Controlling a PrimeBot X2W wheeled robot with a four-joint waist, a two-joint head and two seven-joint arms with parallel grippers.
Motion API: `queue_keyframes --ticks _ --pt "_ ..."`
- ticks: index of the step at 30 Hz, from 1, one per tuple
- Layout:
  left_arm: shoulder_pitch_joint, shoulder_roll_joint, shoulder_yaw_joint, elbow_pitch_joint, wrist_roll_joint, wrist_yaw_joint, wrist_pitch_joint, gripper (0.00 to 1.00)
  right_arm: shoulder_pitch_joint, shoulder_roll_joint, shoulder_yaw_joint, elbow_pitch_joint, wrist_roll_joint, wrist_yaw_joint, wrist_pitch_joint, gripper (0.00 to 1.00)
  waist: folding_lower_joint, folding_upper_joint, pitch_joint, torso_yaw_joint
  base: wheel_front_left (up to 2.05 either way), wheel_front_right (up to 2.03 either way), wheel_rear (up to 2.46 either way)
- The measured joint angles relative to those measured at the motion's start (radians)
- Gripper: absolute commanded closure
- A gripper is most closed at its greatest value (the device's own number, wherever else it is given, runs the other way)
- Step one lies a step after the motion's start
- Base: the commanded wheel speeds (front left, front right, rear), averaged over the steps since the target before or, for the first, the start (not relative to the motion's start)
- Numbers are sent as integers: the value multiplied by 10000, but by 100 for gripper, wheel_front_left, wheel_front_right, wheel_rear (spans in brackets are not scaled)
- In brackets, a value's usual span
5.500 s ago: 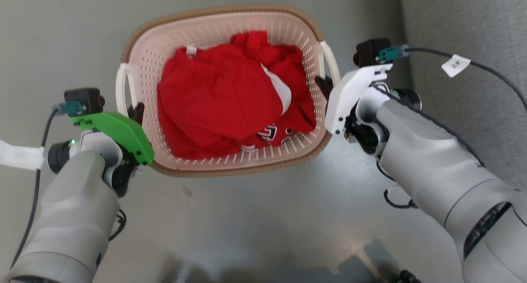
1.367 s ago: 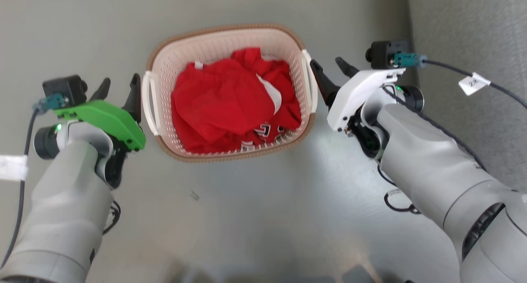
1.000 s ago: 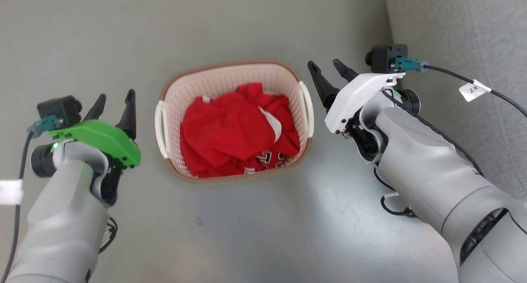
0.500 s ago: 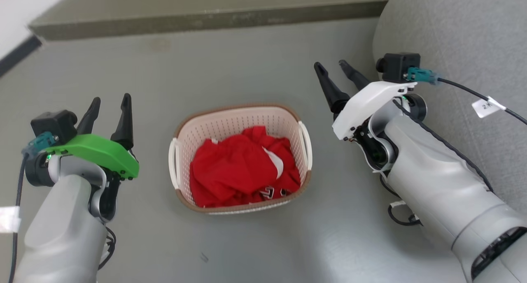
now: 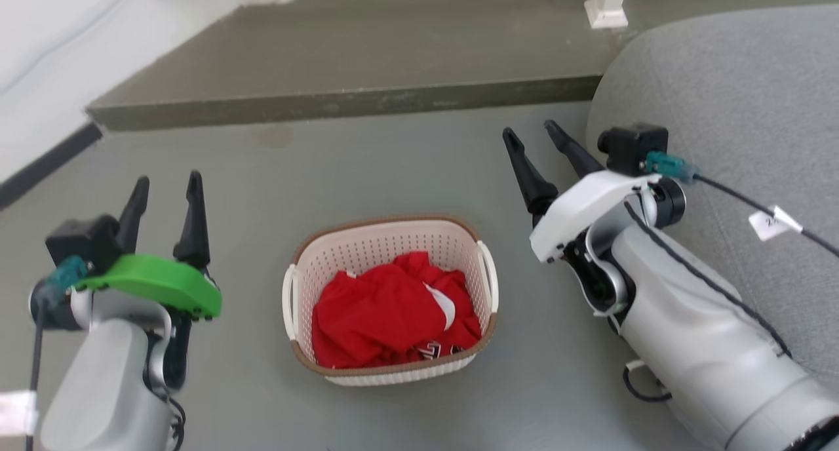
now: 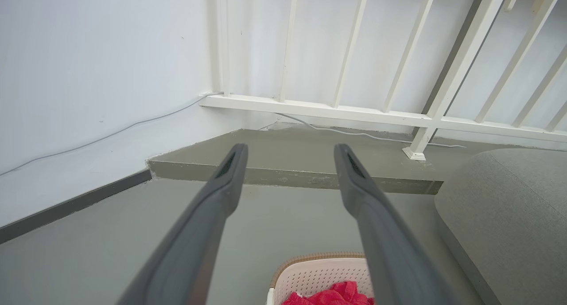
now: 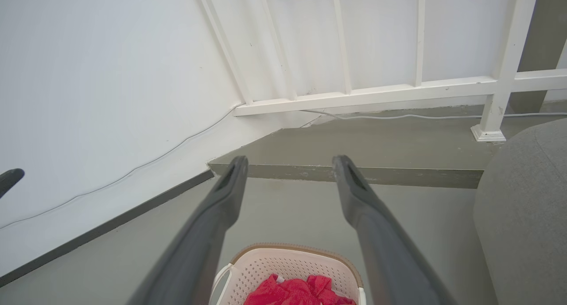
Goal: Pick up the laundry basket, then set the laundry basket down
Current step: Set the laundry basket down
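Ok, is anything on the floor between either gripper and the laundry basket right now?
Nothing visible does. The laundry basket sits on the grey floor between the open left gripper and the open right gripper. Both are apart from it, with bare floor in each gap.
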Motion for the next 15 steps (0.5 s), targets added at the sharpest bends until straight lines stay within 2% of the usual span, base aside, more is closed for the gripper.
queue_keyframes --ticks 15 --pt "1662 -337 656 -1475 610 433 0 0 1998 -399 -1358 -1574 -1254 -573 -2 0 0 0 -783 -167 0 0 0"
